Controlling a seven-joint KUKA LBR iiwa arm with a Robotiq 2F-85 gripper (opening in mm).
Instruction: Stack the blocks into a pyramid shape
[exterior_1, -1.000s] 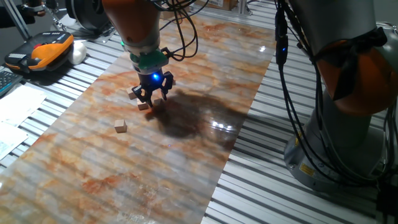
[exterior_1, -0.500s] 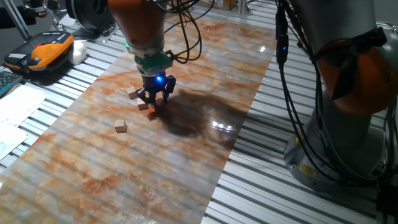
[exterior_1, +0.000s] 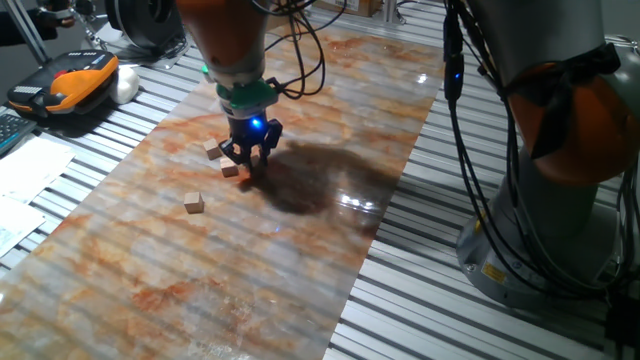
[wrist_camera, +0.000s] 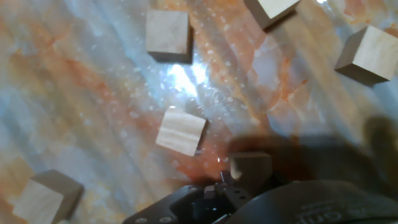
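Blocks lie scattered flat on the marbled counter (exterior_1: 300, 230), none stacked yet. In the fixed view the gripper (exterior_1: 249, 160) is down among a small cluster (exterior_1: 222, 162), with one lone block (exterior_1: 194, 203) well apart; how wide its fingers stand I cannot tell. In the hand view, loose blocks crowd close — the nearest (wrist_camera: 181, 131) sits skewed, so a descending finger could nudge it or a neighbour (wrist_camera: 167, 34) away.

The orange arm (exterior_1: 222, 35) is held nearly upright, leaning slightly, above the marbled mat (exterior_1: 300, 240). The gripper (exterior_1: 247, 165) is pointed straight down, with a blue light lit on its wrist. Its dark fingers are lowered close to the mat, drawn fairly near together.
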